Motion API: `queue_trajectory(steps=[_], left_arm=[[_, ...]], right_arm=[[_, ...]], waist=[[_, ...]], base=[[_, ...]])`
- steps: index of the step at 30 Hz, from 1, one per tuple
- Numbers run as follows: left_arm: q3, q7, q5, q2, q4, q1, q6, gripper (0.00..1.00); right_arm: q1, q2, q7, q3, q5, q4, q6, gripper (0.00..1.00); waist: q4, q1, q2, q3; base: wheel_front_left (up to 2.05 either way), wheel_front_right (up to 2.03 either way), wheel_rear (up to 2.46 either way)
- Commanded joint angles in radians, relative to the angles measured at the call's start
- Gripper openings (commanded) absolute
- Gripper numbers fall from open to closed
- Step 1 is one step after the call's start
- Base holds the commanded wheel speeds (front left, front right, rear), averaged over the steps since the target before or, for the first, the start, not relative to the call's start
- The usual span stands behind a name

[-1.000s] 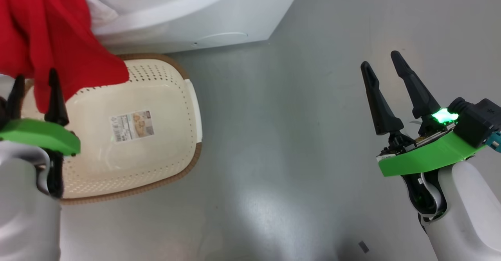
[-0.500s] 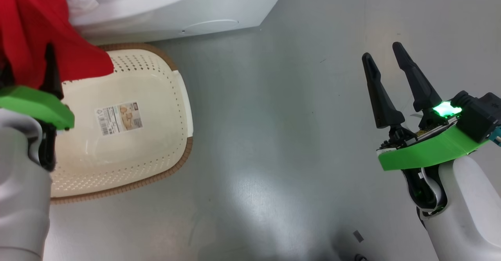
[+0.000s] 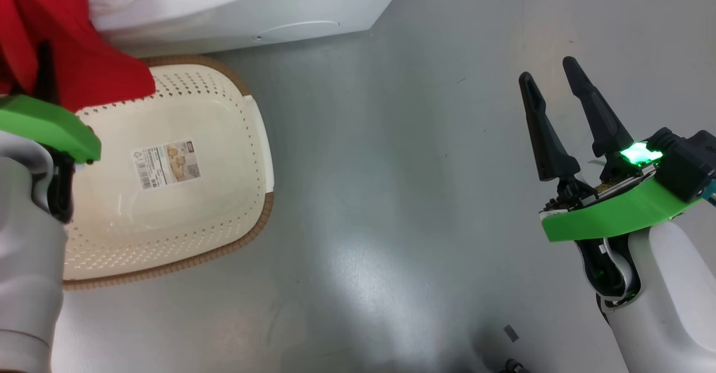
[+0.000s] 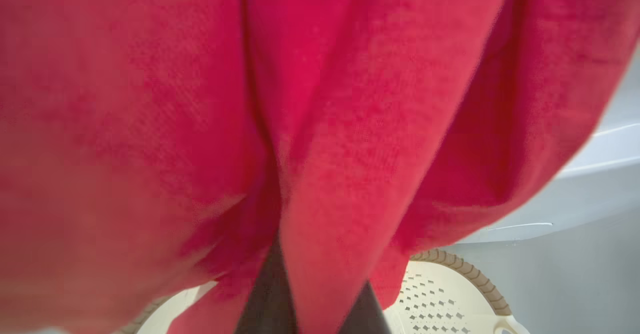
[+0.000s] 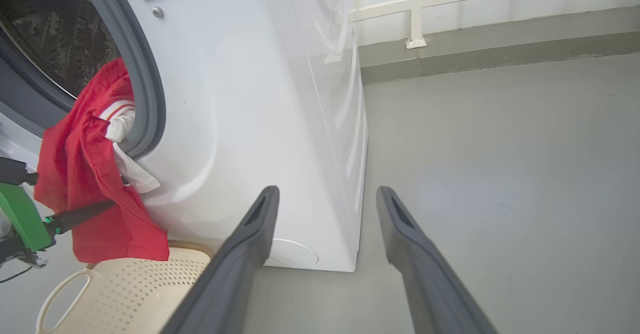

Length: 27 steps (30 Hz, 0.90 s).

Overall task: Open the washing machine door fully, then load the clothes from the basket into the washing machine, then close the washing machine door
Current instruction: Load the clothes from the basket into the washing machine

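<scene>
- The drum (image 5: 65, 28) of the washing machine (image 5: 240, 98) lies exposed, so the door-opening step reads as done.
- The clothes (image 5: 90, 174), a red garment with a white-striped edge, are draped over the grey gasket (image 5: 145, 88). The top is inside the mouth, and most of it hangs down the front above the basket (image 3: 224, 110).
- The basket's bottom shows nothing but its paper label (image 3: 166, 163), so loading looks nearly finished.
- The left gripper (image 5: 87, 213) reaches into the hanging cloth. In the left wrist view its two dark fingers (image 4: 265, 304) stand close together with a red fold pinched between them.
- The right gripper (image 3: 548, 82) hovers well apart over bare grey floor (image 3: 391, 194), with its fingers spread wide and nothing between them.
- What is left is to push the dangling part past the gasket, then swing the door shut.
- Cloth left on the lip would likely block that closing, and the basket sits just below the mouth, touching or nearly touching the machine's front.
</scene>
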Motion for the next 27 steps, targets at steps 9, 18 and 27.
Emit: queue_trajectory(steps=[9, 18, 27], left_arm=[[0.004, -0.012, -0.014, 0.049, -0.089, 0.038, -0.003, 0.0], [0.061, -0.012, 0.004, 0.045, -0.253, 0.127, -0.002, 0.0], [0.129, -0.012, 0.062, 0.022, -0.468, 0.232, 0.012, 0.0]], right_arm=[[0.01, -0.004, -0.005, 0.011, -0.003, -0.018, 0.002, 1.0], [0.014, -0.002, -0.005, 0.016, 0.0, -0.011, 0.002, 1.0], [0.027, 0.003, -0.005, 0.017, 0.002, -0.004, 0.002, 1.0]], waist=[[0.017, 0.0, 0.0, -0.011], [0.021, 0.0, 0.0, -0.031], [0.02, 0.0, 0.0, -0.056]], base=[[0.0, 0.0, 0.0], [0.0, 0.0, 0.0], [0.0, 0.0, 0.0]])
